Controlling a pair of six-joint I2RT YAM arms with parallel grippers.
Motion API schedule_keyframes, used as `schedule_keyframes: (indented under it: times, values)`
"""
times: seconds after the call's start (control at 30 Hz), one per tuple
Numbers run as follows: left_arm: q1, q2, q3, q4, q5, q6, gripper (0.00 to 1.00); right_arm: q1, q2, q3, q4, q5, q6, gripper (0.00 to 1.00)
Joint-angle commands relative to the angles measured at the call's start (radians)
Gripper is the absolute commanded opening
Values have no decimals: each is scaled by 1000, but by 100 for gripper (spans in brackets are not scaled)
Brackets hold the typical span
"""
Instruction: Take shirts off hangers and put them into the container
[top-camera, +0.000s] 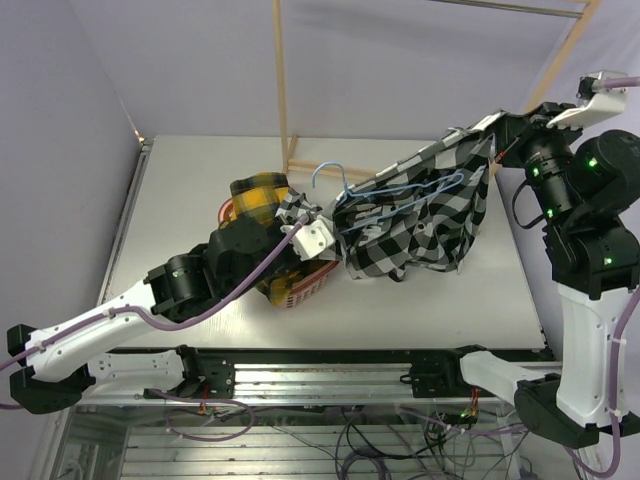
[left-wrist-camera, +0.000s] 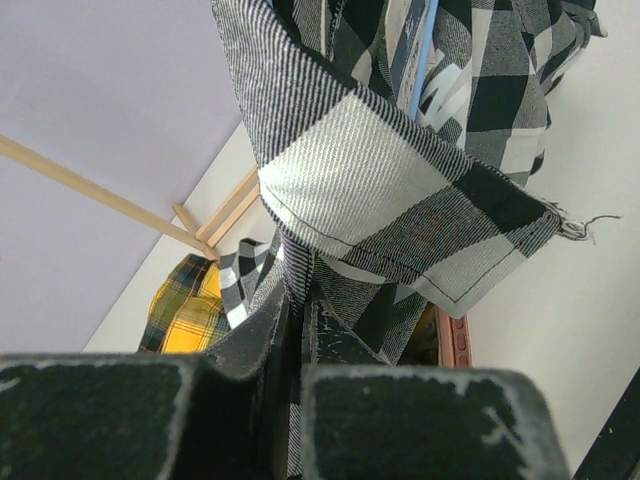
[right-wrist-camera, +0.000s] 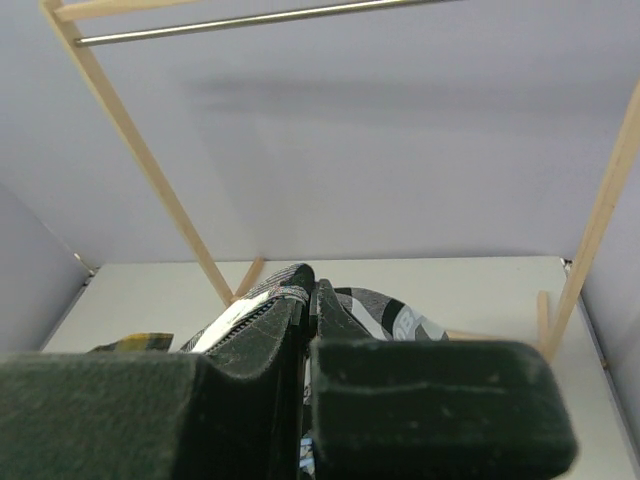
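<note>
The black-and-white checked shirt (top-camera: 420, 215) is stretched in the air between the two arms, right of centre over the worktop (top-camera: 200, 190), its lower folds sagging toward the surface. The left pincer (top-camera: 298, 218) is closed tight on a corner of the cloth at the shirt's left end. In the left wrist view its fingers (left-wrist-camera: 270, 340) are pinched together, with checked fabric running down between them. The right pincer (top-camera: 497, 135) is up at the far right, also clamped shut on the shirt's upper edge, and the right wrist view shows the cloth gripped between its fingers (right-wrist-camera: 285, 320).

The light-blue wire hanger (top-camera: 420, 188) is inside the shirt. Its thin lines cross the fabric and its curved hook pokes out on the left, above the left pincer.

The pink-red basket (top-camera: 300, 290) sits left of centre on the worktop, partly hidden under the left arm and just beside the hanging shirt's lower left edge. The yellow-and-black plaid shirt (top-camera: 258, 198) is bundled on top of it, bulging above the rim.

The pale wooden rack (top-camera: 283, 80) rises behind at the far side of the worktop, and its metal rail shows near the top of the right wrist view.
</note>
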Motion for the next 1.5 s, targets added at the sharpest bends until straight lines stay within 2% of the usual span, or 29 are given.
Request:
schedule_keyframes:
  times: [0.0,0.33,0.43,0.47,0.57,0.73,1.03,1.27,1.47]
  values:
    - [8,-36,-13,-39,1,14,7,-23,-32,39,128,59,-7,0]
    - [8,-35,43,-6,91,36,7,-23,39,-56,80,-41,-34,1]
    - [8,-15,58,-7,95,59,7,-23,15,-56,59,-77,-45,41]
    - [8,-5,64,-11,95,68,7,-24,10,-42,38,-96,-54,46]
    - [7,34,85,-22,107,96,7,-24,-9,21,-50,-162,-75,53]
    - [8,103,159,-57,167,128,7,-20,-73,80,-226,-314,-135,54]
    - [8,138,266,-142,233,132,7,-12,-240,-91,-350,-459,-166,54]
    - [8,131,292,-207,247,120,7,-3,-291,-242,-344,-480,-186,53]
    - [8,130,294,-242,283,101,7,9,-259,-237,-327,-524,-207,52]
